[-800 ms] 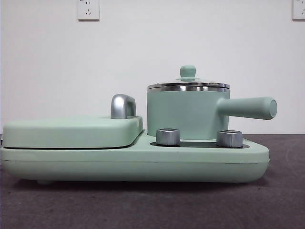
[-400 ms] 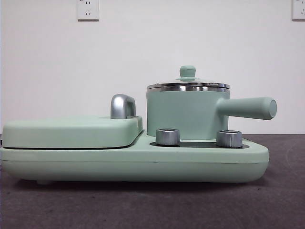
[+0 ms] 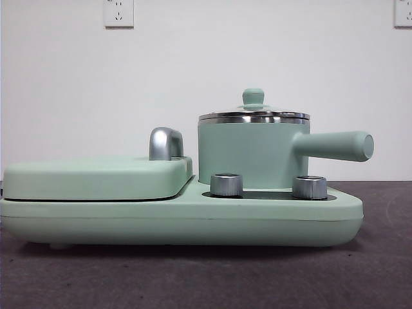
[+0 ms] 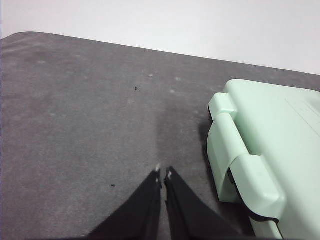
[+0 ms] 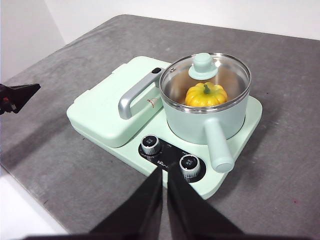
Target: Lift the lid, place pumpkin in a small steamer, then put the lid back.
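Observation:
The small steamer (image 3: 248, 154) stands on the right half of a mint-green cooker, its long side handle (image 3: 335, 145) pointing right. The lid (image 3: 253, 116) rests flat on its steel rim, knob up. In the right wrist view the pumpkin (image 5: 206, 95) shows through the glass lid (image 5: 227, 70), sitting inside the steamer (image 5: 200, 122). My right gripper (image 5: 163, 172) hovers high over the cooker's front edge, shut and holding nothing. My left gripper (image 4: 163, 175) is shut and empty over bare grey table beside the cooker's griddle end. Neither arm shows in the front view.
The wide flat griddle cover (image 3: 96, 177) with its steel handle (image 3: 165, 143) fills the cooker's left half. Two steel dials (image 3: 226, 184) sit in front of the steamer. The cooker base (image 3: 193, 222) rests on a grey table; a white wall stands behind.

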### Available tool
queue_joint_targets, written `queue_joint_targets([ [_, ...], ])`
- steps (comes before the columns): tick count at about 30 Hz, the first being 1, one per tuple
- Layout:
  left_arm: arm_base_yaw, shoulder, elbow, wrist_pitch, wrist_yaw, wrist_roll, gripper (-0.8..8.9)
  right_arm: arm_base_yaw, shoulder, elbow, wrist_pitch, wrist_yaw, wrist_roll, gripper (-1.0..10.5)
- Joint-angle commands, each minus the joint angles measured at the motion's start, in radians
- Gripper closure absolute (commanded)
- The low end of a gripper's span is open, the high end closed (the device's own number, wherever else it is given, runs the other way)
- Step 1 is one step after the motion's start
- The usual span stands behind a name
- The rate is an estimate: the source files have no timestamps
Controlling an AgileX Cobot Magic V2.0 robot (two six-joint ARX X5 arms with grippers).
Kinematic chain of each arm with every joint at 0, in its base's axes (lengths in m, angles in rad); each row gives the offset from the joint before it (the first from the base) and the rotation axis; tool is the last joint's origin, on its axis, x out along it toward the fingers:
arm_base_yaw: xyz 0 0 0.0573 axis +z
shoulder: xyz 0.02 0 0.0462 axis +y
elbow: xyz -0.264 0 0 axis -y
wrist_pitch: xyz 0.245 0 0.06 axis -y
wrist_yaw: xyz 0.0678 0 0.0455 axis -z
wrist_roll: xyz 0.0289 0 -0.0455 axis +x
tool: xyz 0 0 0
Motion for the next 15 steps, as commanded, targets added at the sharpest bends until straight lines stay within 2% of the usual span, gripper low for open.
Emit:
queue_joint_targets([
  [1, 0.002, -0.002, -0.020, -0.007, -0.004, 0.009, 7.94, 0.005, 0.005, 0.005, 0.011, 0.001, -0.011, 9.3],
  [15, 0.002, -0.002, -0.019, -0.006, -0.003, 0.003, 7.94, 0.005, 0.005, 0.005, 0.011, 0.001, -0.011, 9.3],
])
